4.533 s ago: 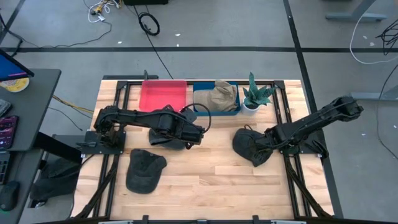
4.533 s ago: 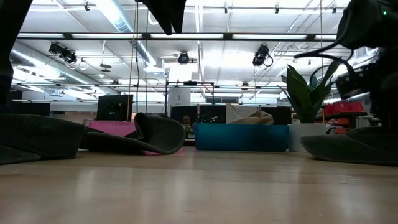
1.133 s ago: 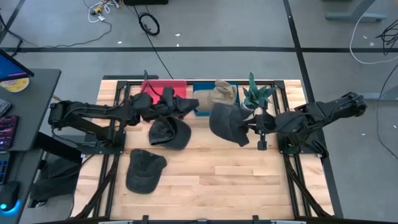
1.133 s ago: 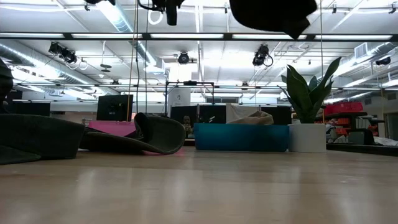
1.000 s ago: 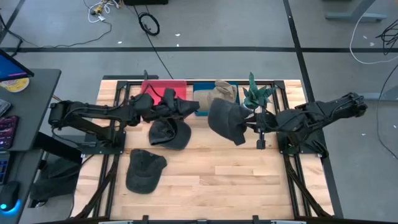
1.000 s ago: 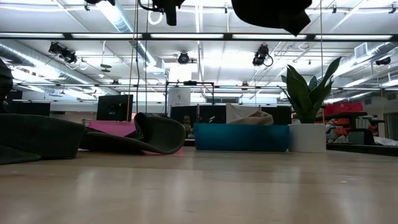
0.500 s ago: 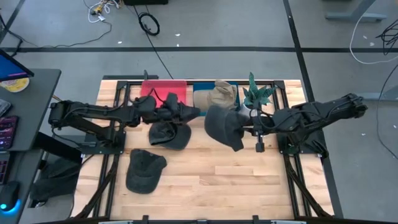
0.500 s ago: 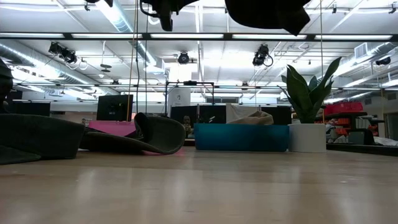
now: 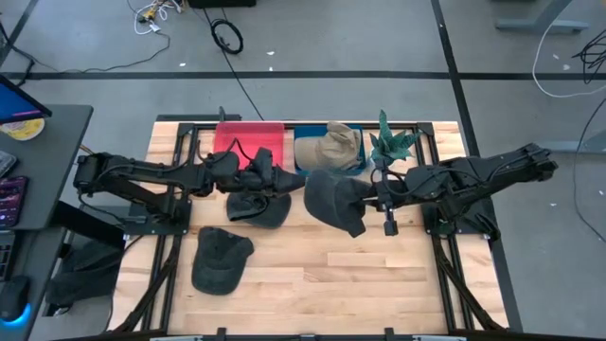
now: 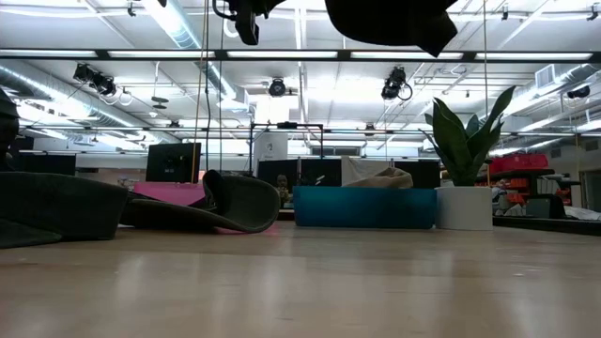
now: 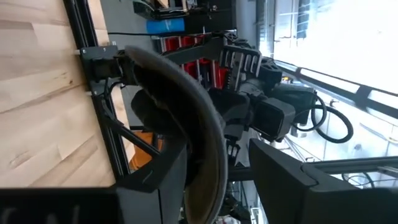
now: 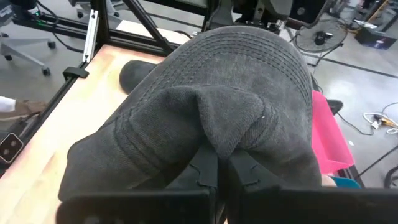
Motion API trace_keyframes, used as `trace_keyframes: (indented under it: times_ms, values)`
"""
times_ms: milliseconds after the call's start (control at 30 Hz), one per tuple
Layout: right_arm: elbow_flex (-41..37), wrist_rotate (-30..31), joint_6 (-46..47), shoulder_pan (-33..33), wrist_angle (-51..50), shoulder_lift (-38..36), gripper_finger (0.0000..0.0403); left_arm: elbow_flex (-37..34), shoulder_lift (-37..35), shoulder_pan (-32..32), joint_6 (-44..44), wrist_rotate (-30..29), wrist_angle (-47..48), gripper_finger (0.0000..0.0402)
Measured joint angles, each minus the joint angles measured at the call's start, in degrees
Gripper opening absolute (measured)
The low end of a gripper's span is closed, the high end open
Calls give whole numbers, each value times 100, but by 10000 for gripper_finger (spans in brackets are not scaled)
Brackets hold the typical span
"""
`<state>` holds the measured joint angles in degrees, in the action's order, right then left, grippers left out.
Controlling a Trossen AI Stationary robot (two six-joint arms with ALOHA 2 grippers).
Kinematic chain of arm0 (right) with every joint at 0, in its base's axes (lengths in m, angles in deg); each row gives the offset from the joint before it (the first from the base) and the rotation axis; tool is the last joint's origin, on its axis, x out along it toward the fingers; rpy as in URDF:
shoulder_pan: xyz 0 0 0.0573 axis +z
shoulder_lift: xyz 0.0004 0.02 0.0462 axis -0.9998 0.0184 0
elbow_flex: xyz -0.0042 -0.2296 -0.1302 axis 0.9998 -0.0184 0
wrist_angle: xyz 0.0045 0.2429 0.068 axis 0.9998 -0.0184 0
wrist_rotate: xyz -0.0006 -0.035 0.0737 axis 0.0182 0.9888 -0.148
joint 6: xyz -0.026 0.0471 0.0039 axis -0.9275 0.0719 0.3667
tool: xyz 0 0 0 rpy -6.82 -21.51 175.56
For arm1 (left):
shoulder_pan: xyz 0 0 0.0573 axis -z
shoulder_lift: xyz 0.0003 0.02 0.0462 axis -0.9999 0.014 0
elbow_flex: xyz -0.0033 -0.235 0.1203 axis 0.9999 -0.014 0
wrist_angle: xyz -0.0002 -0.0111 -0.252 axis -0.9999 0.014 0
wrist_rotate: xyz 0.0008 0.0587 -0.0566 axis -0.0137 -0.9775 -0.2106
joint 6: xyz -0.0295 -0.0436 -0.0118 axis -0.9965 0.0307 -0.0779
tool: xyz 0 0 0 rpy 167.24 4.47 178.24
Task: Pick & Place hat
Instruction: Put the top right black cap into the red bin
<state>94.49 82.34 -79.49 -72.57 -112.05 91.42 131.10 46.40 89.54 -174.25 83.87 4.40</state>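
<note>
Wooden table (image 9: 312, 275), right gripper (image 9: 372, 197) raised mid-table, clamped on a dark hat (image 9: 333, 200), left gripper (image 9: 268, 177) opposite it, finger state unclear.

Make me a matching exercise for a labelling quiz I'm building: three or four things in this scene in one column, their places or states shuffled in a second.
Things:
1. tan hat
2. dark hat with the right tool
3. dark hat nearest the table's front edge
4. potted plant

Places or states:
A. lying flat on the bare wood
B. pinched and held up off the table
C. resting in the blue bin
D. standing at the back of the table, beside the blue bin

Pairs: 1-C, 2-B, 3-A, 4-D
</note>
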Motion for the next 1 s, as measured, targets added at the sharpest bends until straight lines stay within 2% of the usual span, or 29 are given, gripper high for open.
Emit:
trace_keyframes:
  times_ms: [400,733,867,1000]
  values:
    - [0,-189,-165,-62,566,386,0,0,0,164,61,-5,54,177]
    - [0,-172,-160,-215,680,404,0,0,7,192,341,-28,140,174]
    - [0,-170,-149,-216,680,404,0,0,7,190,366,-28,193,141]
    - [0,-172,-147,-216,680,404,0,0,7,190,661,-28,201,68]
